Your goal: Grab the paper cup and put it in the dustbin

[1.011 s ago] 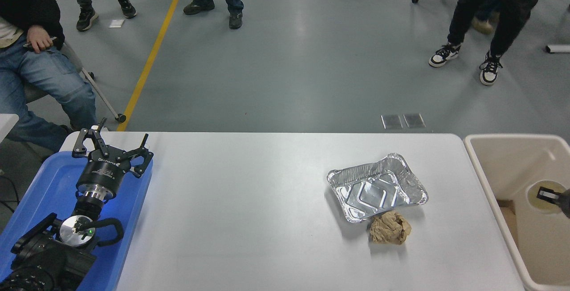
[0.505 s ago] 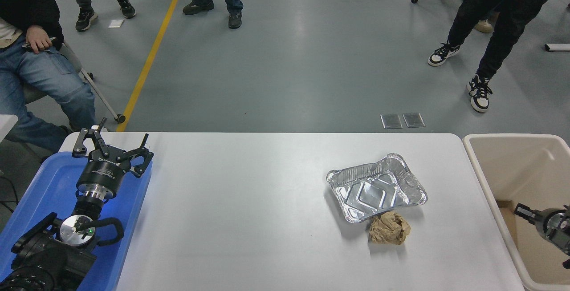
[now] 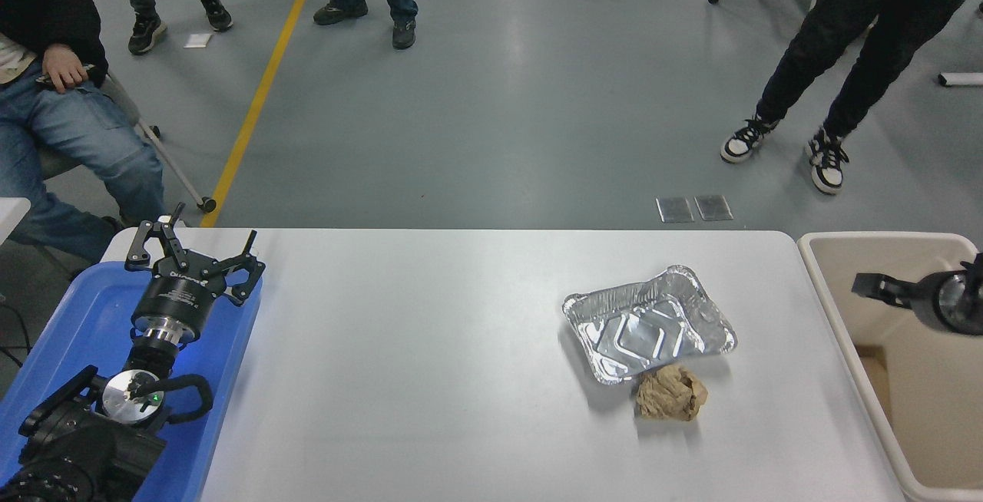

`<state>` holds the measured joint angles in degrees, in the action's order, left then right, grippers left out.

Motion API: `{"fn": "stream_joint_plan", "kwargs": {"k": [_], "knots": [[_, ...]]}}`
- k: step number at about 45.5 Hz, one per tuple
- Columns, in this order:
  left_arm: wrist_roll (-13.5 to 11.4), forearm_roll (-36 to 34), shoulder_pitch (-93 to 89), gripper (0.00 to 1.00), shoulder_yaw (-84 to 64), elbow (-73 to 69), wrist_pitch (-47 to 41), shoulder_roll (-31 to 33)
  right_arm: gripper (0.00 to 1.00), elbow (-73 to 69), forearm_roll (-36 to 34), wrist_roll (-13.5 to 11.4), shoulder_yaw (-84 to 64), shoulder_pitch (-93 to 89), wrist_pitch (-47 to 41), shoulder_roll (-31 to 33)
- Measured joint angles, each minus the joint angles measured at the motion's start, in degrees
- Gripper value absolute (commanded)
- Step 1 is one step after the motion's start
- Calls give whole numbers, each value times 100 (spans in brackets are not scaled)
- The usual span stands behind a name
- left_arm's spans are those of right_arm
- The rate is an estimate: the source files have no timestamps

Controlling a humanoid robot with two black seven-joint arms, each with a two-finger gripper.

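Note:
The beige dustbin (image 3: 875, 238) stands at the table's right end, cut off by the picture's edge. My right gripper (image 3: 869, 285) reaches in from the right edge and hovers over the dustbin's far-left part, pointing left. Too little of it shows to tell whether it is open or shut. The paper cup is out of view; I see it neither on the table nor in the visible part of the dustbin. My left gripper (image 3: 193, 255) is parked open over the blue tray at the lower left, holding nothing.
A silver foil tray (image 3: 649, 324) lies right of the table's middle, with a crumpled brown paper ball (image 3: 670, 393) just in front of it. The blue tray (image 3: 73, 333) is at the left edge. A person sits at the far left; others stand beyond the table.
The cup was in my right gripper over the dustbin a second ago and no longer shows. The right gripper has since risen. A person at top right stepped closer to the table.

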<state>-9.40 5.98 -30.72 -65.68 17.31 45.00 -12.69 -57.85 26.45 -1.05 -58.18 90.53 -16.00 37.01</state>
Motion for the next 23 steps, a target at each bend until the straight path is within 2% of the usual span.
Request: {"fn": "stream_joint_plan", "kwargs": {"k": [10, 15, 23], "knots": [[-1, -1, 4, 99, 1, -2, 0, -2, 100, -1227, -875, 0, -668, 1985, -1349, -769], [-7, -1, 4, 99, -2, 0, 0, -2, 100, -1564, -1510, -1, -801, 2728, -1972, -1438], [-14, -2, 5, 99, -5, -1, 0, 1, 100, -1838, -2330, 0, -887, 3520, -2497, -2474]]}}
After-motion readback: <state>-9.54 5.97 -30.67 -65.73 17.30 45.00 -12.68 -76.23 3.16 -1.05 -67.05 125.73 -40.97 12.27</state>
